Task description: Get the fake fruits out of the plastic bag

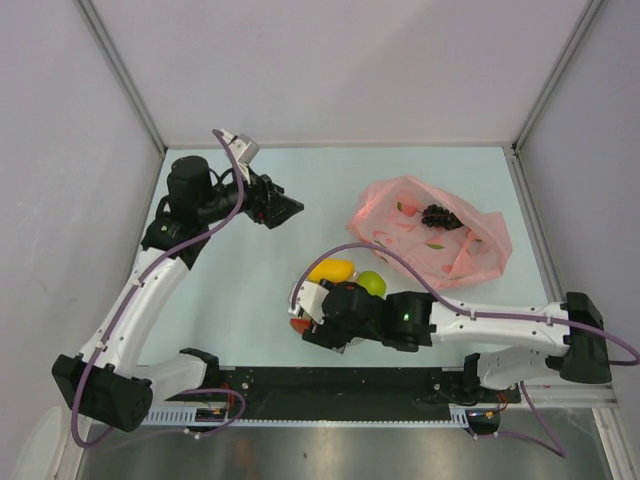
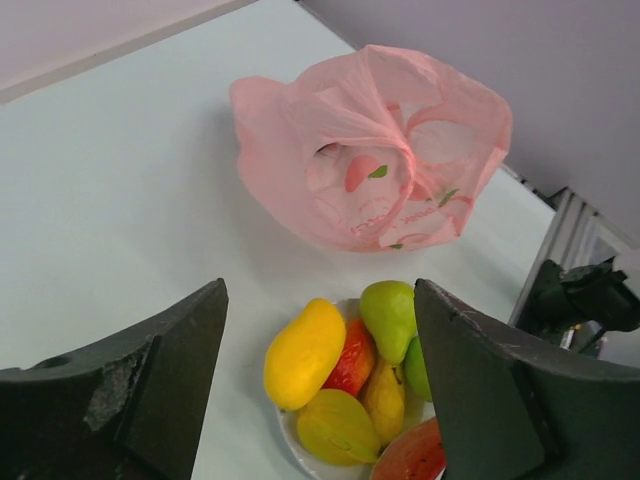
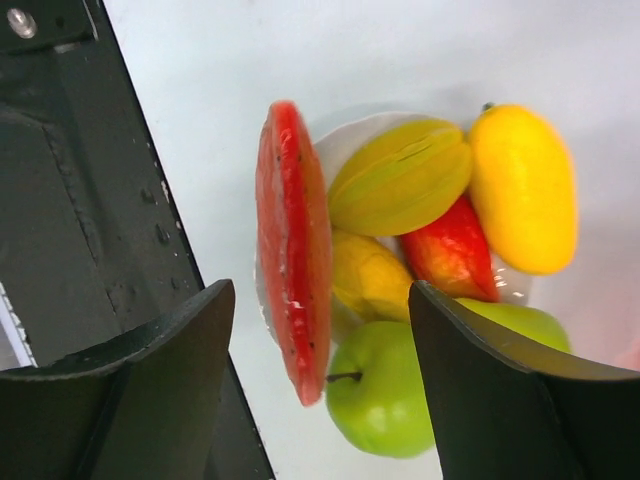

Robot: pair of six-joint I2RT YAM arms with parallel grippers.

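Jaws both wide, empty: R gripper point(image 3: 320, 290) over glossy red watermelon slice point(image 3: 292, 240), prob. drop-off; L gripper point(image 2: 320, 295) facing crinkly pink plastic bag point(image 2: 290, 170).

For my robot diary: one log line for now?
left claw open | right claw open over bowl | grapes at bag

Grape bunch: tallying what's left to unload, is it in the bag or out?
Not out: the grape bunch lies within the plastic bag's outline, apart from the bowl. Whether film covers it, cannot tell.
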